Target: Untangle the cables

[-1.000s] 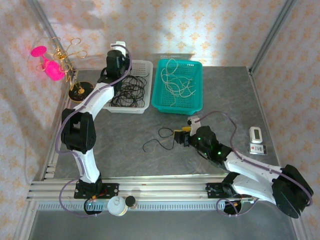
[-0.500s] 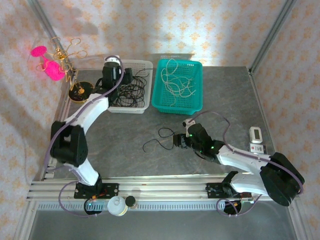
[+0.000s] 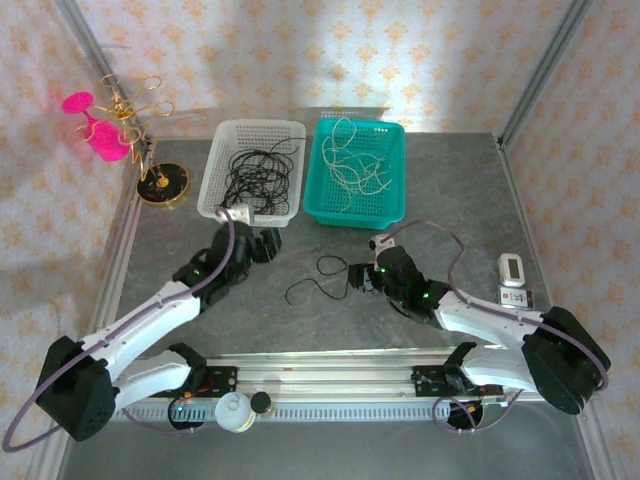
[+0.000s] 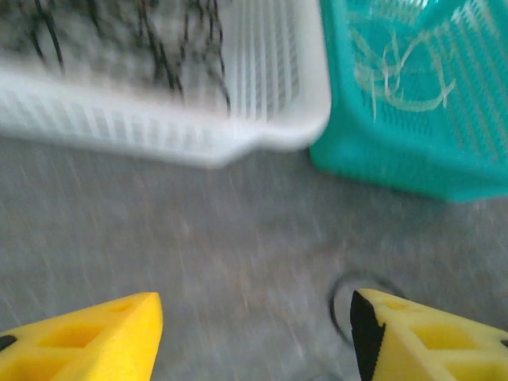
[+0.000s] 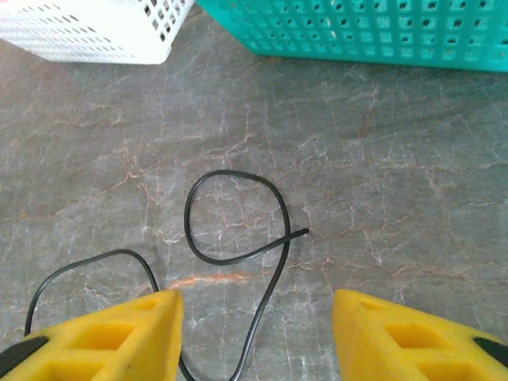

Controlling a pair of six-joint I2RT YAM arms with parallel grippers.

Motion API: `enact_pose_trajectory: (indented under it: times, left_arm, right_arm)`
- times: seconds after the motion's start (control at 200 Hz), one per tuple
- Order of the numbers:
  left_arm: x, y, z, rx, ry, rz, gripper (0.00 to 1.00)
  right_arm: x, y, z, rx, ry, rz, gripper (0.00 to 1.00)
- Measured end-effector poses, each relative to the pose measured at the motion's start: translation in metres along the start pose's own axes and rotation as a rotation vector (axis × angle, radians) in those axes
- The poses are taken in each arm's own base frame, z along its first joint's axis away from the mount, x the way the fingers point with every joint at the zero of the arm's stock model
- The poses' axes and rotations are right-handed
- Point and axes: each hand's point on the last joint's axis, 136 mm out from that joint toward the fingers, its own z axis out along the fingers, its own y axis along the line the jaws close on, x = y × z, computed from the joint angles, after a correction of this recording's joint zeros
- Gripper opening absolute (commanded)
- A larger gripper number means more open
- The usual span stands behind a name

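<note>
Right gripper (image 5: 258,309) is hovering, fingers apart, over the black cable (image 5: 232,172) at frame centre; left gripper (image 4: 254,317), fingers spread too, is over the bare table in front of the white basket (image 4: 262,135) upper left.

1. Right gripper (image 5: 254,311): yellow fingers (image 5: 119,337) spread apart, nothing gripped.
2. Black cable (image 5: 187,224): one loop flat on the grey table (image 5: 397,175), between and just ahead of the fingers.
3. White basket (image 5: 95,32) far ahead-left; teal basket (image 5: 357,32) ahead.

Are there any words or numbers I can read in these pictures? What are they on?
No text here is readable.
White gadget on the right: its screen is too small to read.
Small card just below it: red marks, too small to read.
</note>
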Motion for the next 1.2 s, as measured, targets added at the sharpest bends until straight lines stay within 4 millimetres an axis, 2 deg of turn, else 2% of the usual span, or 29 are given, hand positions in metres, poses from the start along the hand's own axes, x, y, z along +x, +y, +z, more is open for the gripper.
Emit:
enact_pose_trajectory:
  times: [0.07,0.19,0.325,0.42,0.521,0.826,0.911,0.986,1.071,1.146,1.196]
  left_arm:
    - [0.036,0.001,0.004,-0.008,0.083,-0.038,0.65]
    - [0.077,0.004,0.009,-0.038,0.181,-0.099,0.64]
    - [0.107,-0.001,0.008,-0.027,0.267,-0.134,0.63]
    - [0.124,-0.006,0.008,-0.023,0.32,-0.131,0.52]
    - [0.138,-0.007,0.009,-0.033,0.362,-0.125,0.49]
    - [0.145,-0.001,0.015,-0.08,0.372,-0.131,0.37]
    - [0.144,-0.002,0.019,-0.092,0.37,-0.124,0.28]
    - [0.143,-0.002,0.022,-0.105,0.364,-0.12,0.12]
    - [0.138,-0.003,0.024,-0.113,0.339,-0.11,0.01]
    - [0.126,-0.01,0.021,-0.126,0.302,-0.062,0.0]
    - [0.113,-0.021,0.015,-0.125,0.265,-0.011,0.0]
  right_arm:
    - [-0.002,0.0,0.0,0.002,-0.009,0.001,0.53]
    - [-0.002,-0.001,0.0,0.005,-0.016,0.007,0.53]
    - [0.003,-0.007,-0.004,0.01,-0.032,0.024,0.54]
    - [0.008,-0.012,-0.006,0.021,-0.035,0.031,0.55]
    - [0.008,-0.013,-0.007,0.024,-0.039,0.032,0.55]
    - [0.003,-0.014,-0.008,0.029,-0.058,0.034,0.55]
    - [0.002,-0.013,-0.009,0.025,-0.064,0.035,0.56]
    - [0.002,-0.013,-0.009,0.025,-0.064,0.034,0.56]
    - [0.001,-0.013,-0.009,0.024,-0.067,0.034,0.55]
    - [-0.001,-0.011,-0.011,0.019,-0.076,0.032,0.55]
    - [-0.004,-0.011,-0.013,0.016,-0.085,0.028,0.55]
